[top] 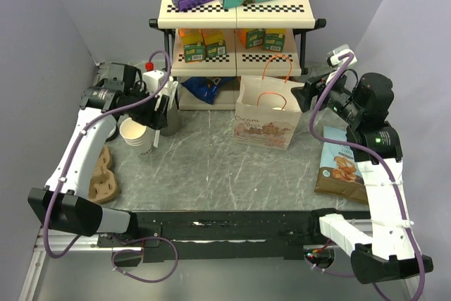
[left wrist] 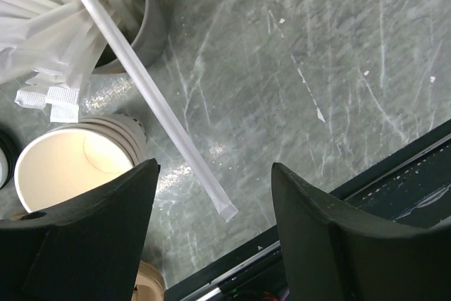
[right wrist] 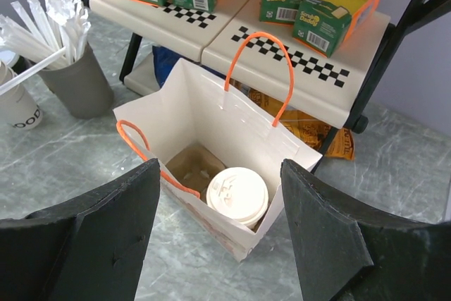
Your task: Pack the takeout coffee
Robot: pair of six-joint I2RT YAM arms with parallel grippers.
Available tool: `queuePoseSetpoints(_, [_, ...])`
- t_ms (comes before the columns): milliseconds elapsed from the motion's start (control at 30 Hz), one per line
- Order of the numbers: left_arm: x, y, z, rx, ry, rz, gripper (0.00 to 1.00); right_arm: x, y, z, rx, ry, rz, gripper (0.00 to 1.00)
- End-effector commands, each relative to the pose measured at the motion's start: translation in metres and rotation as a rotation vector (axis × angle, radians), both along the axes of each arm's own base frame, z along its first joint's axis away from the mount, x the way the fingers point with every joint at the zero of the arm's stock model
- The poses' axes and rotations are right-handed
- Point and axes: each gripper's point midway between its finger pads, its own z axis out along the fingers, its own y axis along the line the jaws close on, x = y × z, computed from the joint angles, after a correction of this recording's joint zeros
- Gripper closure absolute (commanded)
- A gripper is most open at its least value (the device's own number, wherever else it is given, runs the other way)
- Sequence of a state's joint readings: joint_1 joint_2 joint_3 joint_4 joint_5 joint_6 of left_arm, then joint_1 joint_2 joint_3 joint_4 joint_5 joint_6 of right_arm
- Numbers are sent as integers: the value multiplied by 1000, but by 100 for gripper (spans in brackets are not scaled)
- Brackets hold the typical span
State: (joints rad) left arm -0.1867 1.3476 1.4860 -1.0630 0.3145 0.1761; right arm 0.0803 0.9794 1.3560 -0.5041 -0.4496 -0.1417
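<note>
A stack of white paper cups (top: 135, 133) with a cream inside stands open at the left by the dark grey cup of wrapped straws (top: 169, 114). In the left wrist view the stack of cups is just above my left finger. My left gripper (top: 156, 119) is open above the table (left wrist: 215, 167). One wrapped straw (left wrist: 162, 118) slants out of the straw cup (left wrist: 144, 26), and its free end lies between the jaws. My right gripper (top: 304, 93) is open and empty over the white paper bag (right wrist: 211, 114). Inside the bag, a white lidded cup (right wrist: 238, 195) sits in a brown carrier.
A checkered shelf (top: 236, 15) with green sponge boxes stands behind the bag (top: 268, 114). Brown cardboard carriers (top: 102, 174) lie at the left. A snack bag (top: 343, 167) lies at the right. The print-sided paper cups also show at the left edge of the right wrist view (right wrist: 14, 107).
</note>
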Motion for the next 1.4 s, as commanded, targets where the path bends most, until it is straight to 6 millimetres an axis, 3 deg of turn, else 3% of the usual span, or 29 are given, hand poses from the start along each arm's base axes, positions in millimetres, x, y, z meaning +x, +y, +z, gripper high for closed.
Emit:
queuePoseSetpoints(0, [7,9,-4,32,25,62,30,-6,2,8,23,-6,13,24])
queuePoseSetpoints(133, [18,11,-16,61,68,73,31,-7,1,6,20,-3,6,24])
queuePoseSetpoints(400, [39,8,-37,84,137,55,42,-9,-1,6,12,-12,-4,24])
queuePoseSetpoints(700, [46,11,-53,112,184,74,50,-9,-1,2,9,-8,-5,24])
queuePoseSetpoints(800, [45,11,-55,115,190,70,64,-8,-1,4,12,-12,-2,24])
queuePoseSetpoints(833, [45,11,-56,116,195,66,73,-7,-1,4,12,-10,-1,24])
queuePoseSetpoints(1033, [42,15,-56,130,191,75,80,-7,-1,5,15,-12,-1,24])
queuePoseSetpoints(1100, [38,15,-53,127,188,73,95,-8,0,6,15,-15,4,24])
queuePoseSetpoints(1133, [35,15,-53,126,191,72,98,-8,0,7,15,-16,1,24])
queuePoseSetpoints(1367, [9,24,-40,134,165,87,99,-10,0,5,14,-11,4,24])
